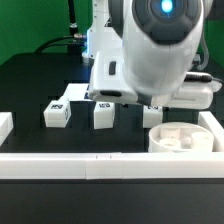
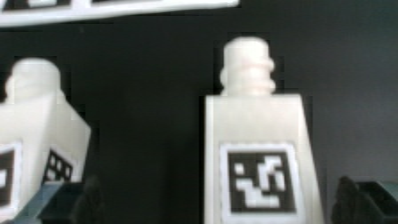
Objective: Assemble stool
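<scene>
In the wrist view a white blocky leg (image 2: pixel 258 140) lies flat with its peg end pointing away and a black-and-white tag on its face. My gripper (image 2: pixel 214 205) is open and straddles it, with one dark fingertip (image 2: pixel 54 205) on either side and clear of it. A second leg (image 2: pixel 36 125) lies beside it. In the exterior view three legs (image 1: pixel 57 115) (image 1: pixel 103 115) (image 1: pixel 150 116) lie in a row, and the round seat (image 1: pixel 180 137) lies at the exterior view's right. The arm's body hides my gripper there.
White border rails run along the front (image 1: pixel 100 165) and the sides (image 1: pixel 5 125) of the black table. The marker board (image 1: pixel 78 93) lies behind the legs and also shows in the wrist view (image 2: pixel 107 10). The seat lies close to the right rail.
</scene>
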You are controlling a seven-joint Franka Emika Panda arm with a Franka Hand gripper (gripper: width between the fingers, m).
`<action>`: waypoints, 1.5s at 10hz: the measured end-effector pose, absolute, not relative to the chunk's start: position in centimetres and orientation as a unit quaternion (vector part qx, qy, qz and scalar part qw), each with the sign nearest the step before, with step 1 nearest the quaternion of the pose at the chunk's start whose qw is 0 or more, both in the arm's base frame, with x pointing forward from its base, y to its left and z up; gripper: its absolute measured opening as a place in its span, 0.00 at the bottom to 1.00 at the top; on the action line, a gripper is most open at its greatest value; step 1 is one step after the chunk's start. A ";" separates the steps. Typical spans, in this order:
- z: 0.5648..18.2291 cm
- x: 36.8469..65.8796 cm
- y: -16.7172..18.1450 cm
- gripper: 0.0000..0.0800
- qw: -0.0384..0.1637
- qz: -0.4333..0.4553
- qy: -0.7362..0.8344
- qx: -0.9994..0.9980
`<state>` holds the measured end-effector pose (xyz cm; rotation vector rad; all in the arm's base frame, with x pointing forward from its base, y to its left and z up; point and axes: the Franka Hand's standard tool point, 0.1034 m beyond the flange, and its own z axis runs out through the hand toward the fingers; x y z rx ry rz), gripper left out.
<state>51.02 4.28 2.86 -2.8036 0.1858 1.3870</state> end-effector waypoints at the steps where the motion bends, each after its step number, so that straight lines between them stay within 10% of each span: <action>1: 2.8 50.9 4.4 0.81 0.007 0.463 0.057 -0.884; 8: 1.4 52.0 6.1 0.81 0.030 0.478 0.049 -0.877; 12: 1.3 52.0 6.4 0.41 0.029 0.477 0.048 -0.877; 15: 1.6 52.1 6.5 0.42 0.029 0.476 0.047 -0.878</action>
